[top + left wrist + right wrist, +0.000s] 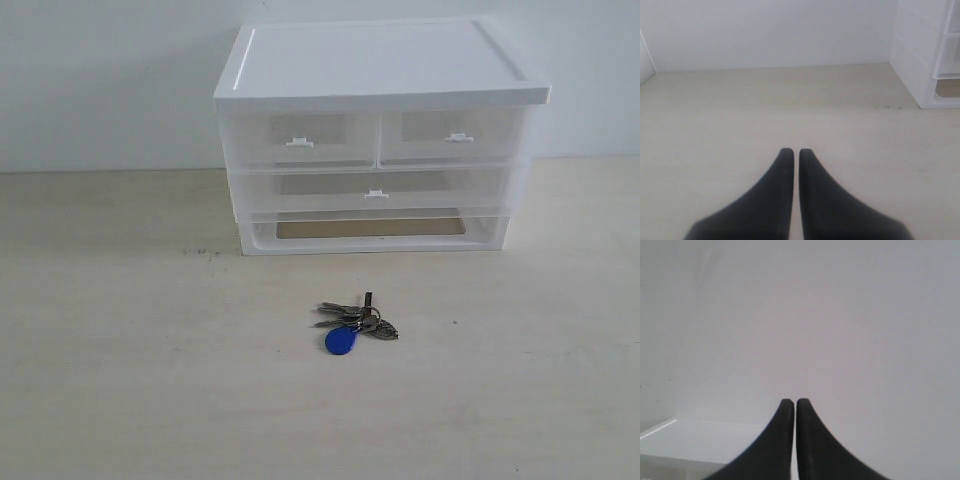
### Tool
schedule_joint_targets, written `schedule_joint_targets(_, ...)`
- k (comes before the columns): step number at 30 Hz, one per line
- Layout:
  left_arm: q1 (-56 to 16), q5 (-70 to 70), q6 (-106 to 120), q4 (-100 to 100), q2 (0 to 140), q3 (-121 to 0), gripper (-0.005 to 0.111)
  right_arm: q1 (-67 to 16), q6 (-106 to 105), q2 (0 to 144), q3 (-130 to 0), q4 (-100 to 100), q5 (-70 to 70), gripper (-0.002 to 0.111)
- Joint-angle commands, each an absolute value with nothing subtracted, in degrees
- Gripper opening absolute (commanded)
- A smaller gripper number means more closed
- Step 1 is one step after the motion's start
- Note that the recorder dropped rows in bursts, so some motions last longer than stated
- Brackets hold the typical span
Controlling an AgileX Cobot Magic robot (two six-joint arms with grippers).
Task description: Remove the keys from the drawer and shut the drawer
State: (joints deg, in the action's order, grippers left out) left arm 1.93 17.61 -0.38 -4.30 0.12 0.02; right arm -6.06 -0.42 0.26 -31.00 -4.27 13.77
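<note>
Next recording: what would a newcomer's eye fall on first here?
The keys, with a blue fob, lie on the pale table in front of the white cabinet. Its drawers all look pushed in, the upper right drawer included. The left gripper and right gripper are shut, holding nothing.

Bright, even, slightly soft light.

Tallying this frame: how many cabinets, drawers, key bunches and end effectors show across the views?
Cabinet: 1
Half-width drawers: 2 (left-hand drawer, right-hand drawer)
Full-width drawer: 1
Bunch of keys: 1
End effectors: 2 (left end effector, right end effector)
Total: 7
</note>
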Motion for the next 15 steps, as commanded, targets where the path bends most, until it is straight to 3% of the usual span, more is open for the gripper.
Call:
schedule_joint_targets(1,2.2,17.5,0.0,-4.3,0.0,0.0,0.004,0.0,-0.8,0.0,-23.1,-2.2,6.1,0.0)
schedule_joint_targets(10,2.2,17.5,0.0,-4.3,0.0,0.0,0.004,1.9,-0.7,0.0,-4.0,-2.0,-1.0,0.0)
schedule_joint_targets(15,2.2,17.5,0.0,-4.3,0.0,0.0,0.004,1.9,-2.0,0.0,0.0,-2.0,-0.4,0.0)
